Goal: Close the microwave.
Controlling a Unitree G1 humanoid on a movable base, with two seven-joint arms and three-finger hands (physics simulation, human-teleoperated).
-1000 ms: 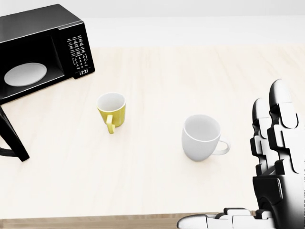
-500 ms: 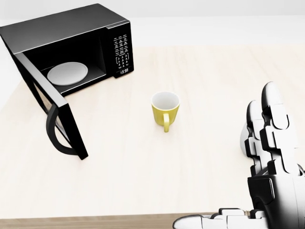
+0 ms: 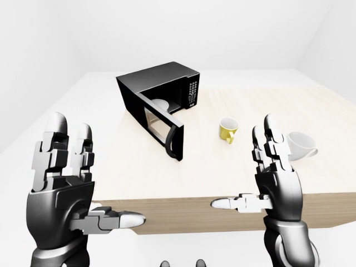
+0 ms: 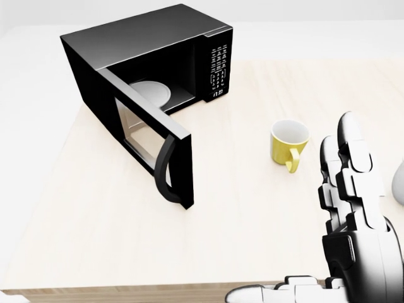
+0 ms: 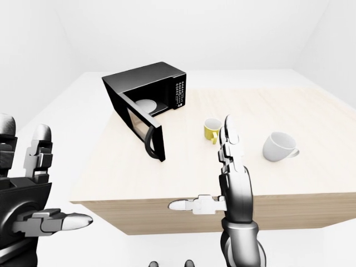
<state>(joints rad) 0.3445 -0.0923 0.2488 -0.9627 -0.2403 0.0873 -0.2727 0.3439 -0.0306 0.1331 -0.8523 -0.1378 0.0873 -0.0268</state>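
The black microwave [image 4: 158, 44] stands at the upper left of the wooden table [image 4: 95, 240]. Its door [image 4: 148, 136] is open, swung out toward me, with a curved handle [image 4: 165, 167] at its free edge. A white turntable plate [image 4: 154, 93] shows inside. My left hand [image 3: 94, 178] is open, raised at the lower left of the left-eye view, short of the table. My right hand [image 3: 247, 167] is open, fingers up, at the table's near edge, right of the door. Neither hand touches the microwave.
A yellow mug [image 4: 289, 142] stands right of the microwave. A white mug [image 3: 300, 144] stands further right. The table's near edge [image 3: 222, 214] runs across the lower part of the eye views, with white floor around it.
The whole head view has shifted: the camera has moved left, so the microwave and yellow mug slid right and the open door came fully into view. My right hand stays open.
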